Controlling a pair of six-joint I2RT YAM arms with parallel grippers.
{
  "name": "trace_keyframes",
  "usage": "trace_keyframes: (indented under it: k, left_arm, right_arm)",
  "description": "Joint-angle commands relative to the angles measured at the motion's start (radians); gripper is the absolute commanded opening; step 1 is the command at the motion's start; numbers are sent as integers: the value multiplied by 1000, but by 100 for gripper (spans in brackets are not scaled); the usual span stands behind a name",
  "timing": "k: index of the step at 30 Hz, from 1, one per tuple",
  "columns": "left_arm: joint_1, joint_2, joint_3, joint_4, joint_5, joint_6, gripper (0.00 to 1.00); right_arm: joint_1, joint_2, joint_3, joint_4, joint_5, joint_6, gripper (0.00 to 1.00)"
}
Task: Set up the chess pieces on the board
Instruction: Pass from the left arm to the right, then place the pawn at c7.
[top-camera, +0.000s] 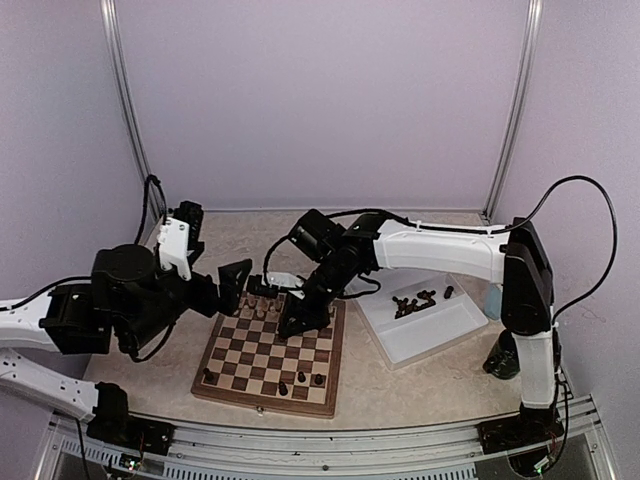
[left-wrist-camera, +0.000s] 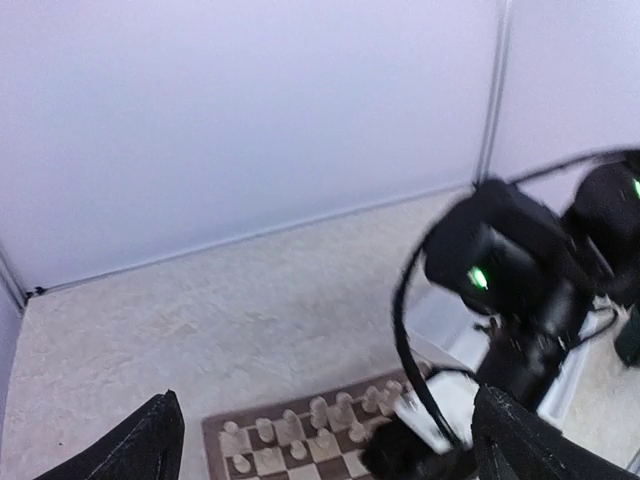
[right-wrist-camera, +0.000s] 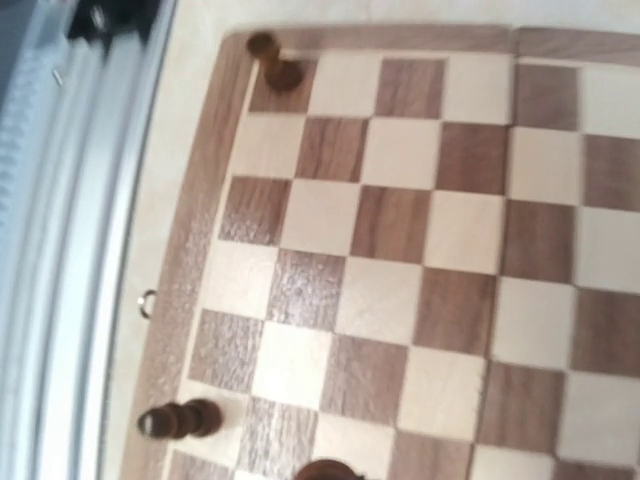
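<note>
The board lies between the arms. Cream chess pieces fill its far rows and show blurred in the left wrist view. A few dark pieces stand along its near row. My left gripper hovers off the board's far left corner, open, its fingers wide apart and empty. My right gripper reaches down over the board's far middle, shut. Its fingers are outside the right wrist view. A dark piece top shows at that view's bottom edge; whether it is held I cannot tell.
A white tray right of the board holds several dark pieces. The right arm crosses just in front of my left gripper. The right wrist view shows the board's near rim, dark pieces on it, and the table's metal edge rail.
</note>
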Motion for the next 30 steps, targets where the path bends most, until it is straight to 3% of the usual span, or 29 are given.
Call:
trace_keyframes:
  k: [1,9,15,30]
  left_arm:
    - [75,-120,-80,165,-110,165,99]
    - [247,-240,-191,230,-60,207,99]
    - [258,-261,-215,240,-39,207,99]
    - [258,-229,-208,238,-41,227,99]
  right_arm:
    - [73,59,69,-72,176,-79,5]
    - [145,131,121,-126,266,-117,5]
    - [176,173,137,-153,327,-144,5]
    - [203,177,109,-173,312,-167,5]
